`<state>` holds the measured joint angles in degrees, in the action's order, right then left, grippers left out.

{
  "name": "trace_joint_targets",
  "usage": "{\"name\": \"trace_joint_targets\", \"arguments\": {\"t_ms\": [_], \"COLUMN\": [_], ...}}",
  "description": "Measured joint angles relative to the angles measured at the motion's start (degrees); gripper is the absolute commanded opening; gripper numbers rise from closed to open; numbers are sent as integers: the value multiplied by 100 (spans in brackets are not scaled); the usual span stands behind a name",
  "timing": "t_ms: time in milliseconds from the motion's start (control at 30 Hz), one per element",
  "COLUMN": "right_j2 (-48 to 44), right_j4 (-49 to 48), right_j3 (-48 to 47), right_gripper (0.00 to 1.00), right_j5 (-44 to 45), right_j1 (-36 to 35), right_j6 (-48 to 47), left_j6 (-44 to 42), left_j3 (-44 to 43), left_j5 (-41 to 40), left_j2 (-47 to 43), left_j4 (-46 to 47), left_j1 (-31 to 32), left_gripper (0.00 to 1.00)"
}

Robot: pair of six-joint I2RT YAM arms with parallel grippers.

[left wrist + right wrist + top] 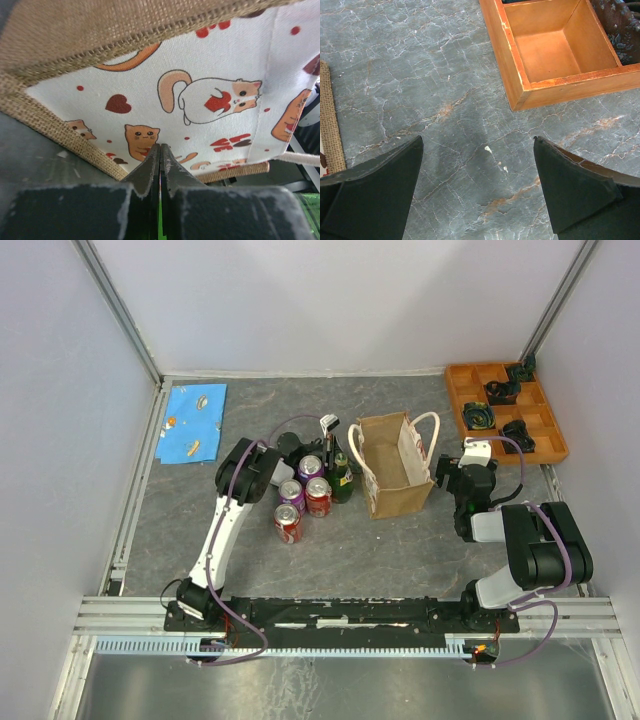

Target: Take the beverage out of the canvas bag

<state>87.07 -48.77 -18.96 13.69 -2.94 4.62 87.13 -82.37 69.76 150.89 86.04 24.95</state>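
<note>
The canvas bag (385,495) stands upright and open mid-table, tan with white rope handles. No beverage shows inside it. My left gripper (336,450) is shut just left of the bag's rim, beside a green bottle (342,480). In the left wrist view the shut gripper (160,147) points at the bag's cat-print outer side and burlap rim (75,30). My right gripper (447,468) is open and empty just right of the bag. In the right wrist view it (478,139) hangs over bare table, with the bag's edge (330,115) at the left.
Two purple cans (311,468) and two red cans (318,497) stand left of the bag beside the bottle. An orange compartment tray (455,400) with dark items sits at the back right, and its wall (560,90) is close ahead of the right gripper. A blue cloth (192,422) lies at the back left.
</note>
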Motion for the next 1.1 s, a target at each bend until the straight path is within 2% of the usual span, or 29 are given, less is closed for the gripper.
{"name": "trace_joint_targets", "arguments": {"t_ms": [433,600,733,833,1100], "right_j2": [0,0,0,0,0], "right_j4": [0,-2,0,-2,-2], "right_j3": [0,0,0,0,0], "right_gripper": [99,99,99,99,99], "right_j5": [0,0,0,0,0], "right_j1": [0,0,0,0,0], "right_j6": [0,0,0,0,0], "left_j6": [-70,-413,-767,-1270,-3707], "left_j3": [933,907,431,-129,-892], "left_j5": [-63,-59,-57,-63,-610], "left_j2": [-385,-415,-415,-424,-802], "left_j4": [118,-127,-662,-1353,-4811], "left_j1": [131,131,87,-4,-859], "left_gripper": [3,3,3,3,3]}}
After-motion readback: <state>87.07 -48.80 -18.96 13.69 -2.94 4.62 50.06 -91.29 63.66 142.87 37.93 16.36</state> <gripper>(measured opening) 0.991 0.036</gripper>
